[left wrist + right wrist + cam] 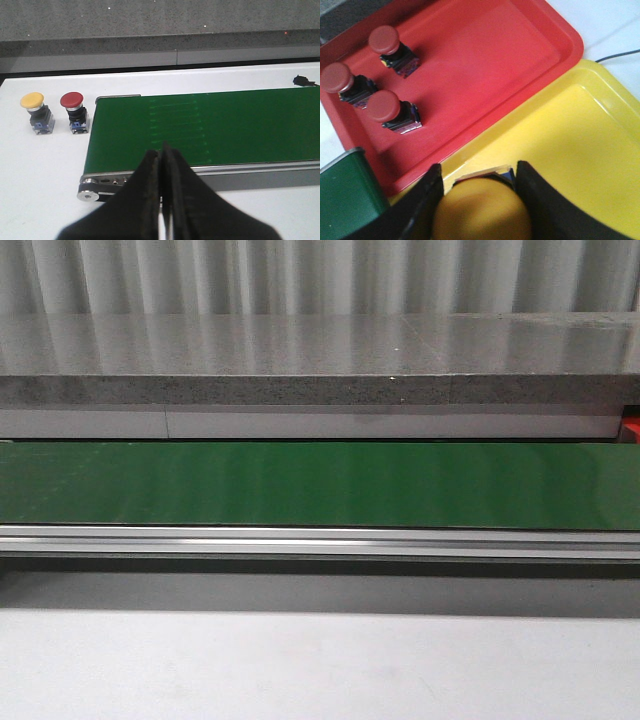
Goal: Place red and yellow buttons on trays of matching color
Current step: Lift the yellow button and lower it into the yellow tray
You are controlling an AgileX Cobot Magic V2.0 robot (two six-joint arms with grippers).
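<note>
In the left wrist view my left gripper (162,150) is shut and empty above the near edge of the green conveyor belt (210,125). A yellow button (33,111) and a red button (74,111) stand side by side on the white table just past the belt's end. In the right wrist view my right gripper (479,170) is shut on a yellow button (482,210) and holds it over the yellow tray (580,150), near its rim. The red tray (485,65) beside it holds three red buttons (385,107). Neither gripper shows in the front view.
The front view shows the green belt (320,485), its metal rail (320,540), a grey stone ledge behind and white table in front. The belt's end (345,185) lies next to the red tray. A small black connector (301,80) lies beyond the belt.
</note>
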